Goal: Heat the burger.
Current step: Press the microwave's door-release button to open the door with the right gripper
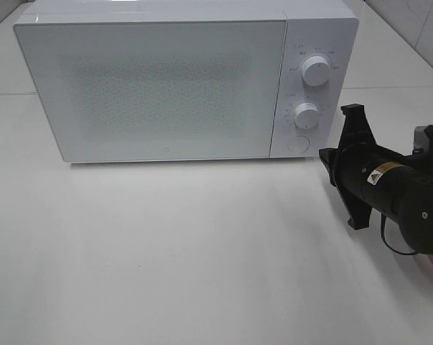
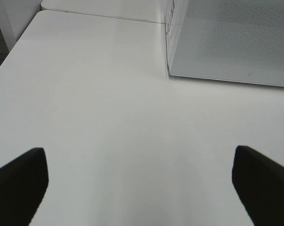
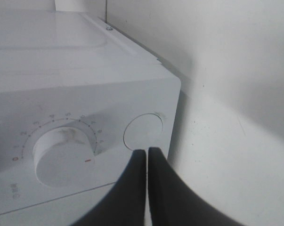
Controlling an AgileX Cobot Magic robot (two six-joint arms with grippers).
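White bench [image 1: 166,251], bare matte top, seam lines visible toward the far edge. White microwave oven [image 1: 159,86] stands along the far edge and fills most of the bench's width, its control panel toward the right edge. The door [image 1: 151,90] is shut, with a frosted, speckled window that nothing shows through. The burger shows in no view, so its place cannot be told. Black right arm [image 1: 396,190] comes in from the right edge of the bench, level with the panel's lower corner and pointing at the oven. Right claw [image 1: 324,154] has its jaws pressed together with nothing between them. In the right wrist view the tips [image 3: 147,155] sit just in front of the round button [image 3: 142,129]; contact cannot be told. Left claw [image 2: 139,155] has its jaws spread wide and empty above bare bench, near the oven's left front corner [image 2: 169,73], well apart from it. Panel: upper dial [image 1: 315,70], lower dial [image 1: 306,115] with a red mark and a numbered scale, round button [image 1: 297,144] lowest.
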